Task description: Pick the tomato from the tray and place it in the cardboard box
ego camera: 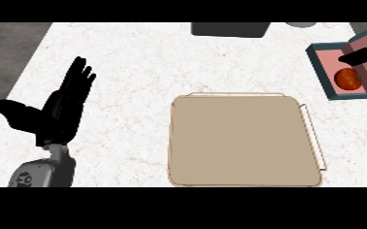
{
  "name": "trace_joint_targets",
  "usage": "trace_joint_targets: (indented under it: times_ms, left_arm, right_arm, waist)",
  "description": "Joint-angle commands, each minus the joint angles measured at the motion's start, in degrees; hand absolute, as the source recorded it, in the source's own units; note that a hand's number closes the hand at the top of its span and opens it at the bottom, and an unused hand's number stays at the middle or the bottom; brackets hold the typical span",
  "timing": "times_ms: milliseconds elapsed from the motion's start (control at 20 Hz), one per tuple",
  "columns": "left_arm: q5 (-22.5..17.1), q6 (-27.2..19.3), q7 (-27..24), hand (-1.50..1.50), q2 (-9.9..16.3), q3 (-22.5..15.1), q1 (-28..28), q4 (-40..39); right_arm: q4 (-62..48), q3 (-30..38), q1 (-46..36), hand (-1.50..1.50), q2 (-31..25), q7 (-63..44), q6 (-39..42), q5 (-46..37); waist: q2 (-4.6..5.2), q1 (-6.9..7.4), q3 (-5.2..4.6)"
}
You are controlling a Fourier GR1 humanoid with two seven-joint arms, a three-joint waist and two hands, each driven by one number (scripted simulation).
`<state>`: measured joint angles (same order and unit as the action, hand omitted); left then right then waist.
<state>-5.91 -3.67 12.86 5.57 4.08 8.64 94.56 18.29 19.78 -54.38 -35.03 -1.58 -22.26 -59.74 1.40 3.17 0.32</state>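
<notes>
Clearly round red tomato [347, 79] in pink-lined cardboard box, right robot hand [353, 57] above, grip unclear, left robot hand [66, 102] open, idle.

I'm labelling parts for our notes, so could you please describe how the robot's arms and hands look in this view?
The left hand is matte black, with slim fingers and a thick thumb. It sits on a rounded grey forearm bearing a small dark round marking near the lower edge. Of the right hand only a black sliver shows at the right edge. No cables are visible.
</notes>
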Motion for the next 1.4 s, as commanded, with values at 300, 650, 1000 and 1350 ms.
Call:
trace_joint_targets:
  times_ms: [300,650,1000,1350]
  left_arm:
    - [0.0,0.0,-2.0,0.00,-0.1,0.8,-1.4,-0.4]
    - [0.7,-1.6,1.9,0.00,-0.8,-0.4,-0.3,1.0]
    - [-0.8,-0.1,1.7,0.00,0.2,0.7,-2.9,3.7]
    - [1.1,-1.3,0.8,0.00,-0.8,-0.6,-3.6,4.1]
  right_arm:
    - [2.8,16.8,-4.2,-1.50,0.2,13.7,-1.7,20.0]
    - [1.8,27.6,-2.2,-1.50,-0.4,21.0,4.2,33.2]
    - [0.6,31.6,3.6,-1.50,-5.2,28.9,8.5,39.7]
    - [-1.7,33.5,9.4,-1.50,-8.1,35.6,12.0,43.9]
  waist:
    - [-0.68,-1.42,-0.09]
    - [-0.80,-1.78,-0.12]
    - [-0.97,-1.77,-0.20]
    - [-0.85,-1.74,-0.16]
